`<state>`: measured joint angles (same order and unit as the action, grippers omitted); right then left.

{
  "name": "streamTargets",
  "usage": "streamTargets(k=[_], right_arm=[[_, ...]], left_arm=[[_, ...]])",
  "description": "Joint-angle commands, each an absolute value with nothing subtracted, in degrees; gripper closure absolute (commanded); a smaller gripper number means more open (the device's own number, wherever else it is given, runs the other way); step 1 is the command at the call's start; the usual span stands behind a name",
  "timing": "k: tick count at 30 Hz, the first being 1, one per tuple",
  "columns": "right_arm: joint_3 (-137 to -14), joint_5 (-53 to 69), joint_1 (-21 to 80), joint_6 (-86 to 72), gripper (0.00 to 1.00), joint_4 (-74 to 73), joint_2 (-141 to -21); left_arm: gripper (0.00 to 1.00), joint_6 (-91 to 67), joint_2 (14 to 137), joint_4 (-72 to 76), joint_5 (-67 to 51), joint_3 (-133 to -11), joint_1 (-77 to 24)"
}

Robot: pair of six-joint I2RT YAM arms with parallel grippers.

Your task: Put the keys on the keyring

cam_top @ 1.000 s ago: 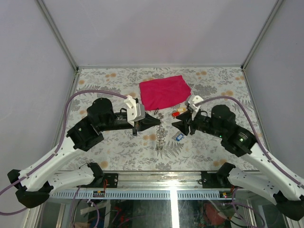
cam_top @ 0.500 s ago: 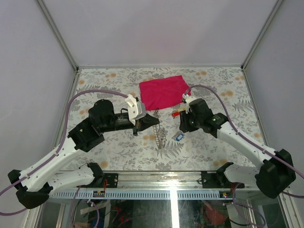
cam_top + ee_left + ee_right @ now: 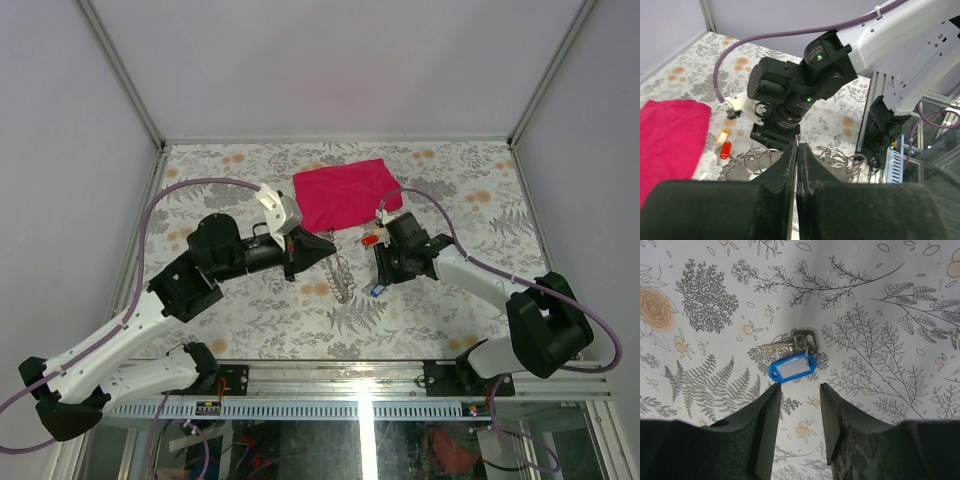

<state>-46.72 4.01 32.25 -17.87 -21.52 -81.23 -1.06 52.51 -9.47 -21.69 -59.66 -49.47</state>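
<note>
While tagged, 1 key [image 3: 785, 345] lies.

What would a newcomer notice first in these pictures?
Likely the red cloth at the far middle of the table, the brightest thing there. Next, the shiny keyring at the centre, apparently pinched in the shut left gripper. Then the blue-tagged key, lying flat just beyond the open fingers of the right gripper.

Bright, even light (near jaws blurred)
</note>
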Motion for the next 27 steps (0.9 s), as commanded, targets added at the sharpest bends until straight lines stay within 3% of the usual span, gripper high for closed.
streamTargets(k=[1, 27], right_arm=[[-46.4, 3.7, 31.9, -16.7, 0.58, -17.3, -83.1], [-46.2, 2.2, 31.9, -14.9, 0.81, -14.2, -88.0]], left_arm=[[1.00, -7.3, 51.0, 0.3, -21.2, -56.3, -49.7], [1.00, -6.3, 51.6, -1.9, -21.3, -57.2, -49.7]])
